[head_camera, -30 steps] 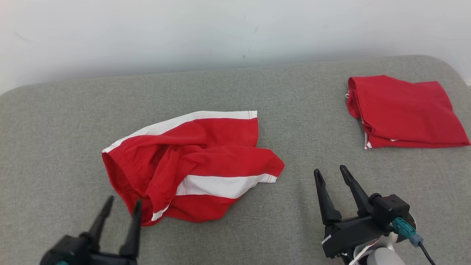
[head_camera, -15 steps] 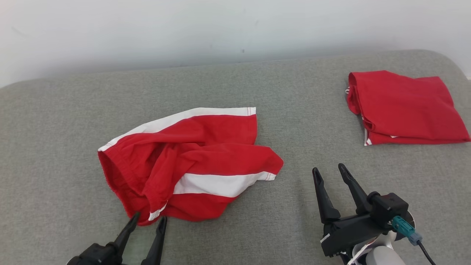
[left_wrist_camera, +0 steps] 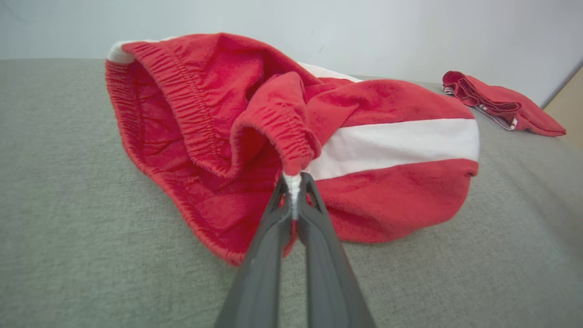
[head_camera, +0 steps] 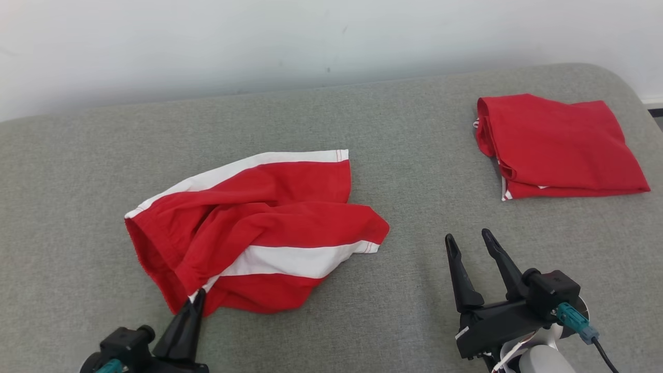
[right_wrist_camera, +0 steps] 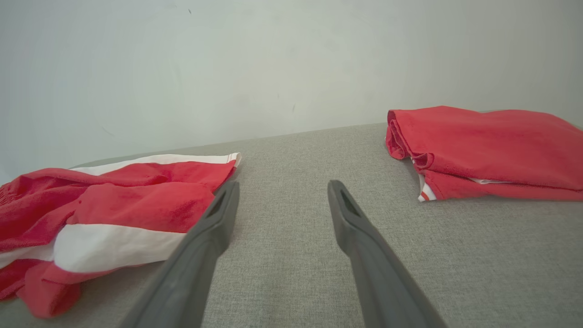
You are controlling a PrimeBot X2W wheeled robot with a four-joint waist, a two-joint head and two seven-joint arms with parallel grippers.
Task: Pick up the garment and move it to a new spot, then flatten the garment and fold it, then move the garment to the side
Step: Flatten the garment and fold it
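**A:** Start at the left. What is the left gripper doing?

**B:** The left gripper [head_camera: 199, 298] sits at the lower left of the head view, its two dark fingers pressed together on the near edge of the garment [head_camera: 259, 223]. In the left wrist view the jaws pinch a small white bit of cloth just where the gathered band folds over.

**A:** And the garment itself?

**B:** Red shorts, crumpled, lying on the grey padded surface [head_camera: 77, 171] a little left of centre. The elastic waistband [left_wrist_camera: 182, 95] gapes open toward the left, ribbed with tight gathers. A broad white stripe [head_camera: 295, 260] crosses the near leg, and a second one runs along the far edge. The middle is bunched in soft overlapping folds, not flat, and the leg hems point to the right.

**A:** Further right?

**B:** The right gripper [head_camera: 467, 237] is over bare grey fabric, well apart from the garment, its fingers spread wide with nothing between them.

**A:** And at the far right?

**B:** A folded red piece [head_camera: 554, 145], a tidy rectangle with thin white trim showing at its near left corner. It lies near the far right corner of the padded surface, close to the pale wall [head_camera: 207, 41].
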